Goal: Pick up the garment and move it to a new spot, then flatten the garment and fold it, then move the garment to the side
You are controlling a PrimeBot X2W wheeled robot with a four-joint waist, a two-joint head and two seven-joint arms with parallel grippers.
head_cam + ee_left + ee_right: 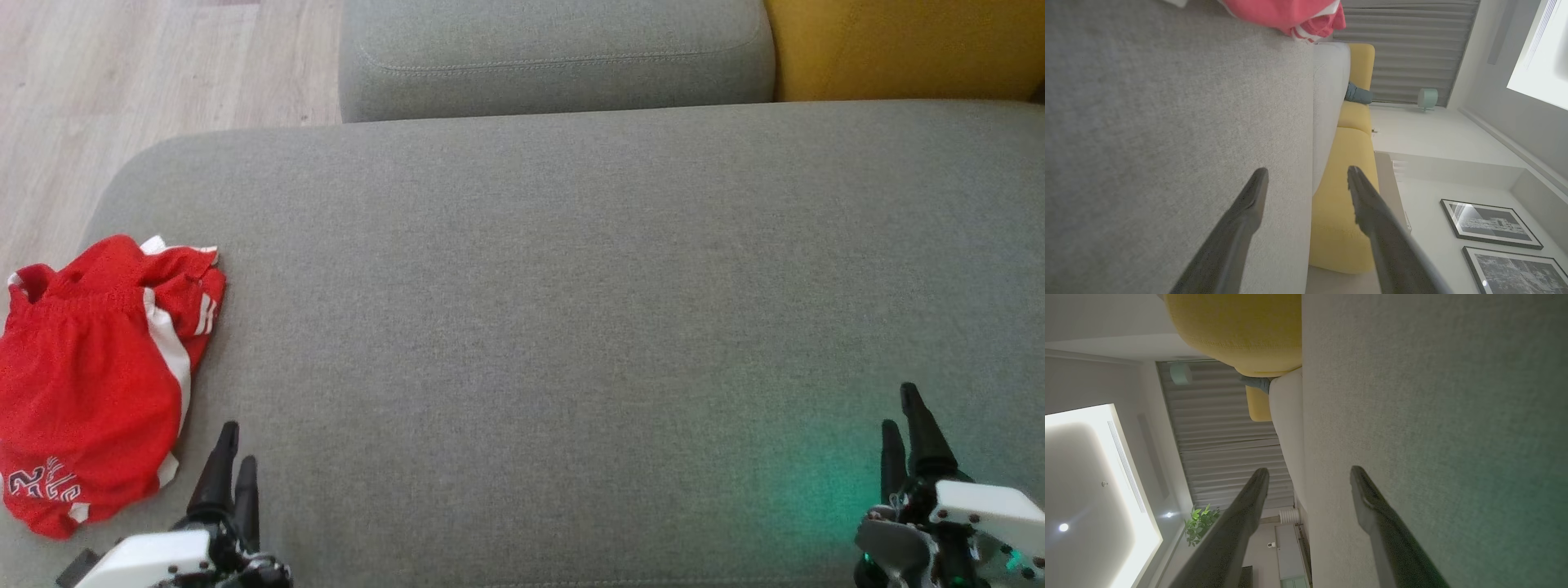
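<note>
Crumpled bright red mesh shorts with white side stripes (90, 376) seen left of, just beside, left gripper (230, 457); jaws spread, nothing held. Right gripper (908, 416) well apart, likewise released.

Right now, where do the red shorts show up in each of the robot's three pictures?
Head view: the red shorts lie at the far left, on the grey cushion.
Left wrist view: red shorts at the top edge, near the middle.
Right wrist view: grey cushion down the right half.
Shared landmark: the yellow sofa, beyond the cushion.
</note>
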